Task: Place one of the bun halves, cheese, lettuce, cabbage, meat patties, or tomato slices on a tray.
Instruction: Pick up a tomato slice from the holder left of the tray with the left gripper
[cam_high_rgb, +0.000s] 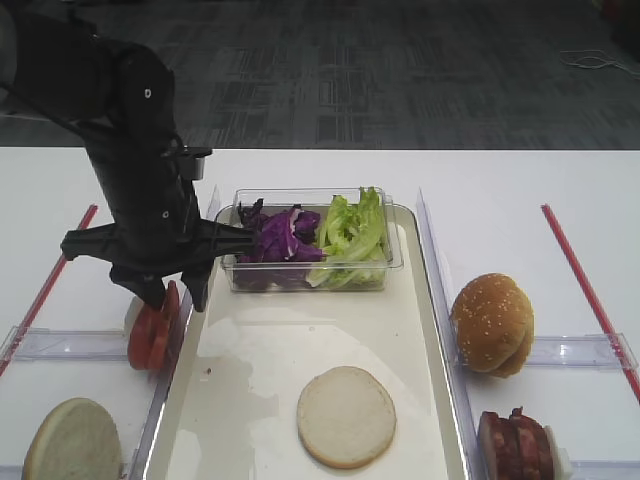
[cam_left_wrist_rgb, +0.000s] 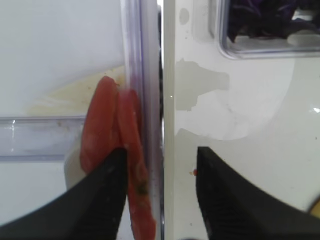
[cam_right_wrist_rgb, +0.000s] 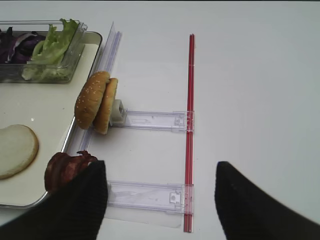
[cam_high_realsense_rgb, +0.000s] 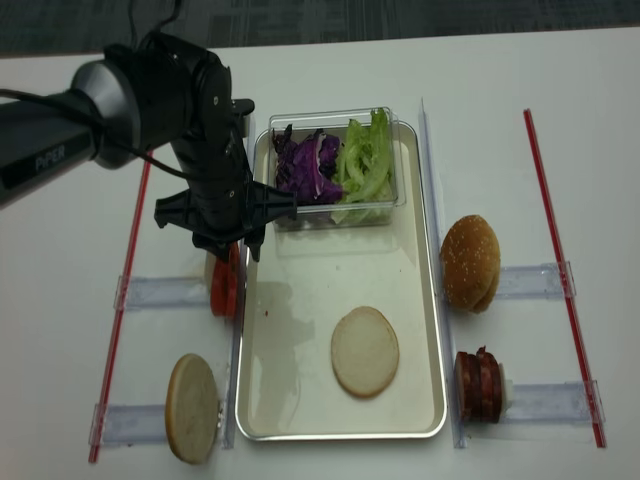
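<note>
At the tray's (cam_high_rgb: 425, 330) nine-o'clock rim, left pincer (cam_left_wrist_rgb: 160, 172) half open, closing, straddling upright tomato slices (cam_left_wrist_rgb: 117, 150): likely soft, slippery, best pinched lightly across flat faces.

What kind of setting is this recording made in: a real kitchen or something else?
Probably a lab or office test bench, not a kitchen: a plain white table on grey carpet tiles, with burger parts set out in clear racks beside a tray, between red strips.
</note>
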